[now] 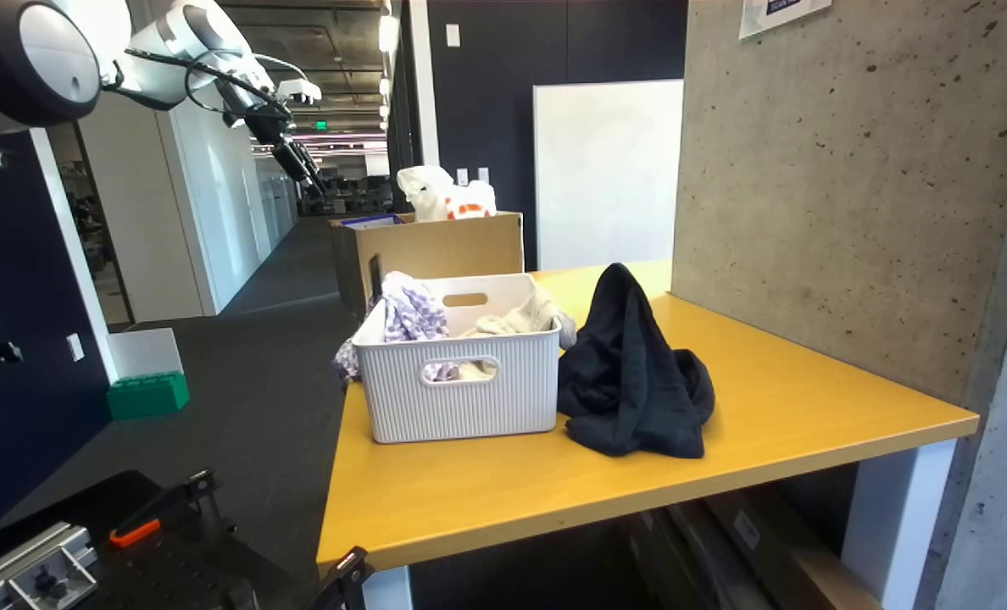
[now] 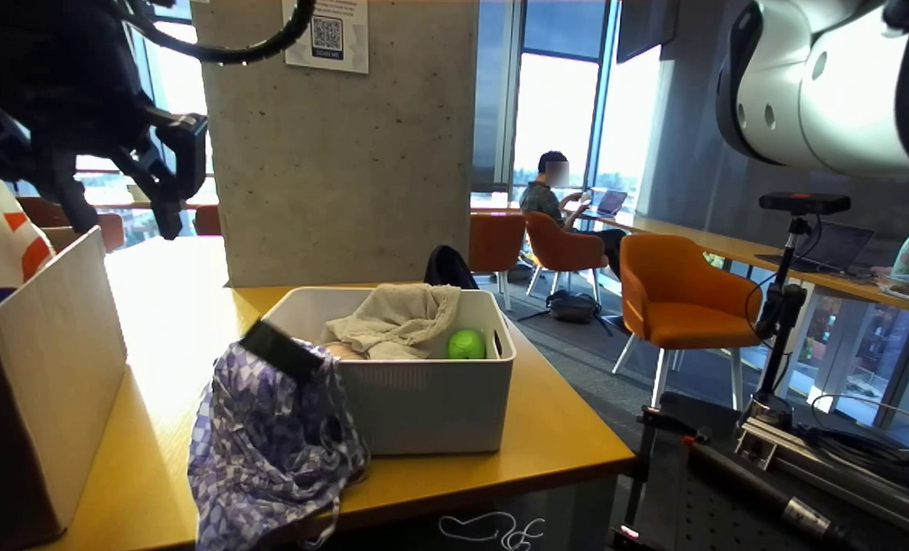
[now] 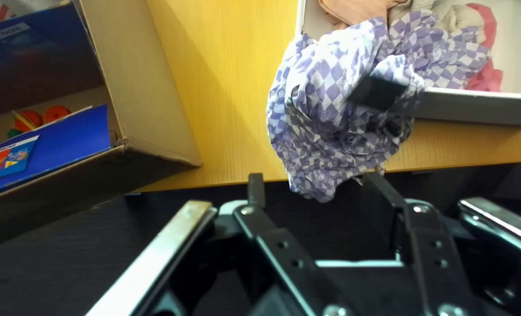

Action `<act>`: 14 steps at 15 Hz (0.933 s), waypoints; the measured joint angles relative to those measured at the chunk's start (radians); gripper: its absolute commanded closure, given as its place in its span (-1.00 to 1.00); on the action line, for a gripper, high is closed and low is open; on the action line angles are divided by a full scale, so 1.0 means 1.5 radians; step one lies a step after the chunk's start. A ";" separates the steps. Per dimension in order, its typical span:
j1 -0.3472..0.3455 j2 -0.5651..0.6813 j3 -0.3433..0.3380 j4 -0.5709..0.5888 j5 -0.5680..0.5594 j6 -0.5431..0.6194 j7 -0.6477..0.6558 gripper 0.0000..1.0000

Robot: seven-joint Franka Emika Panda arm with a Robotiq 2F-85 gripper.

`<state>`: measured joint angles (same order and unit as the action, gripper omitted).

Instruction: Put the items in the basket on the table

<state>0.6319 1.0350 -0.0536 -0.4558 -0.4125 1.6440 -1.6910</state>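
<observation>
Down goes the eye to the yellow table, broad and bright, and up near its edge stands the white basket. Just beside that, the black garment in a heap (peaked like a tent, that one). Now the purple-and-white cloth, and here's the crux: slung over the basket's corner, part inside, the bulk outside, its long run sloping down past the table edge. The gripper hangs higher and well apart, jaws spread, nothing between them. From the wrist, the cloth lies ahead of the jaws, loose end pointing roughly at the gap; if it's next, I'd call for a reach forward and down. Smallest of all, a dark patch against the cloth, too blurred to name.
</observation>
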 measured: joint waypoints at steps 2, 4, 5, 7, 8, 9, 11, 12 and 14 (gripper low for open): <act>-0.007 -0.001 -0.002 0.000 0.000 -0.003 0.009 -1.00; -0.022 -0.003 -0.008 0.000 0.000 -0.010 0.028 -1.00; -0.033 -0.004 -0.011 0.000 0.000 -0.011 0.036 -1.00; -0.056 -0.005 -0.016 0.001 0.000 -0.011 0.055 -1.00; -0.069 -0.006 -0.018 0.001 0.000 -0.011 0.063 -1.00; -0.082 -0.006 -0.019 0.001 0.001 -0.011 0.069 -1.00; -0.110 -0.006 -0.019 0.000 0.006 -0.011 0.085 -1.00; -0.123 -0.005 -0.019 -0.002 0.011 -0.011 0.090 -1.00; -0.148 0.003 -0.019 -0.003 0.024 -0.011 0.099 -1.00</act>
<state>0.4105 1.0399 -0.0822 -0.4597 -0.3769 1.6270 -1.5419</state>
